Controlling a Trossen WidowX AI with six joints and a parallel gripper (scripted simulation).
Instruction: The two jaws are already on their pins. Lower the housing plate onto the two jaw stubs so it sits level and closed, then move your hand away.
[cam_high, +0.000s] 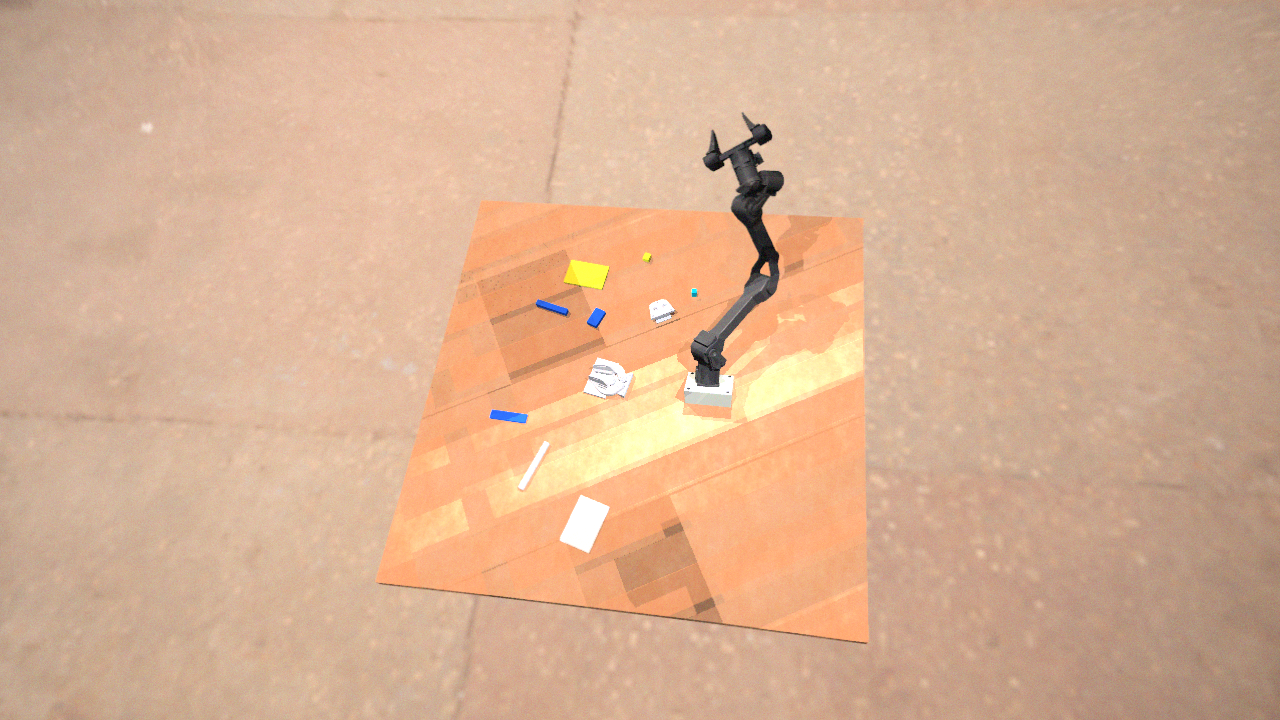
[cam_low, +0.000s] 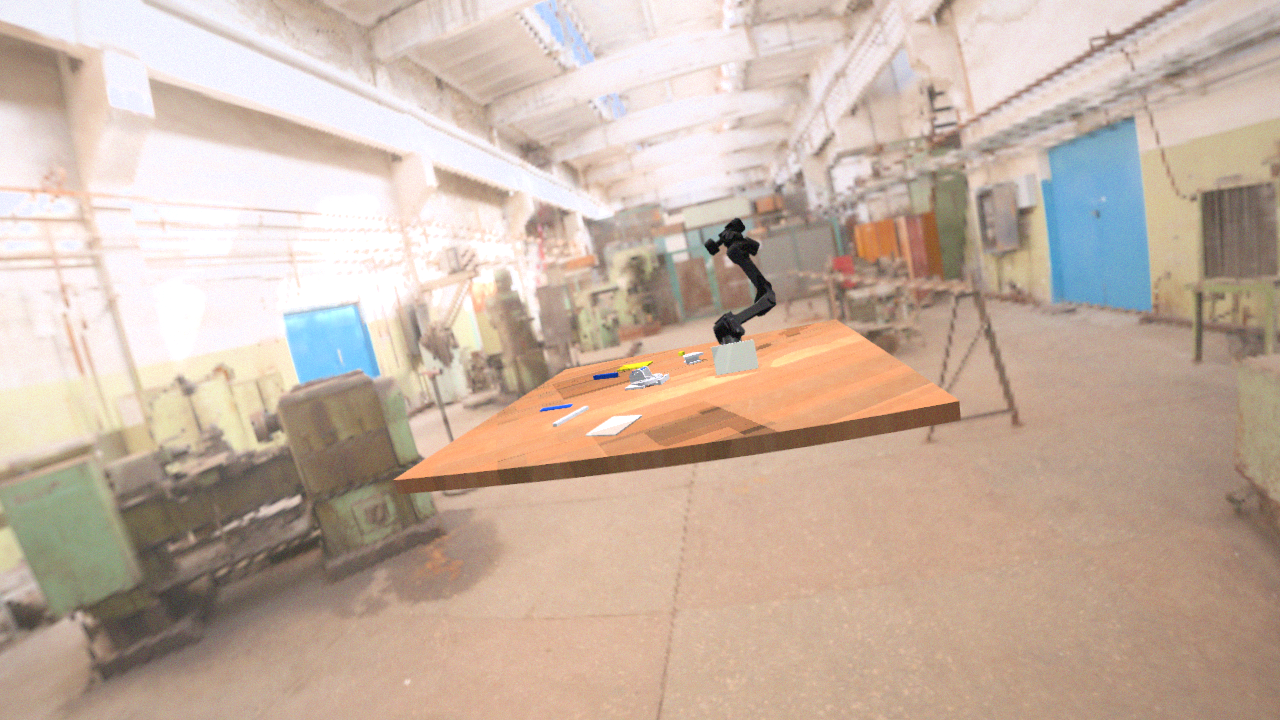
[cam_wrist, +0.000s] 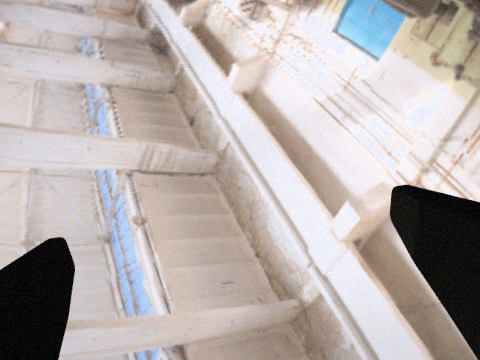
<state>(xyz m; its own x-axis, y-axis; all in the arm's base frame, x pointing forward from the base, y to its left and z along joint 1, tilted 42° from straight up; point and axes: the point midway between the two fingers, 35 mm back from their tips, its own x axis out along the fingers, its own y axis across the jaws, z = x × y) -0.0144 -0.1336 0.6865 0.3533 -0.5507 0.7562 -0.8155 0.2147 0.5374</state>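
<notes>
A grey-white assembly (cam_high: 608, 378) (cam_low: 646, 380) with curved jaw-like parts on a flat base lies on the table, left of the robot's base. A smaller grey-white piece (cam_high: 661, 310) (cam_low: 691, 358) lies apart from it, farther back; it looks like the housing plate, but it is too small to be sure. Pins and stubs are too small to make out. My gripper (cam_high: 729, 123) (cam_wrist: 234, 228) is wide open and empty. It is raised high, far from both pieces, with its fingers pointing up and away; the wrist view shows only ceiling and wall between them.
On the table (cam_high: 787, 537) lie a yellow plate (cam_high: 586, 274), blue bars (cam_high: 552, 308) (cam_high: 508, 416), a short blue block (cam_high: 597, 317), a white rod (cam_high: 534, 465) and a white plate (cam_high: 584, 523). Small yellow (cam_high: 647, 257) and cyan cubes lie near the back. My base (cam_high: 708, 392) stands right of the assembly.
</notes>
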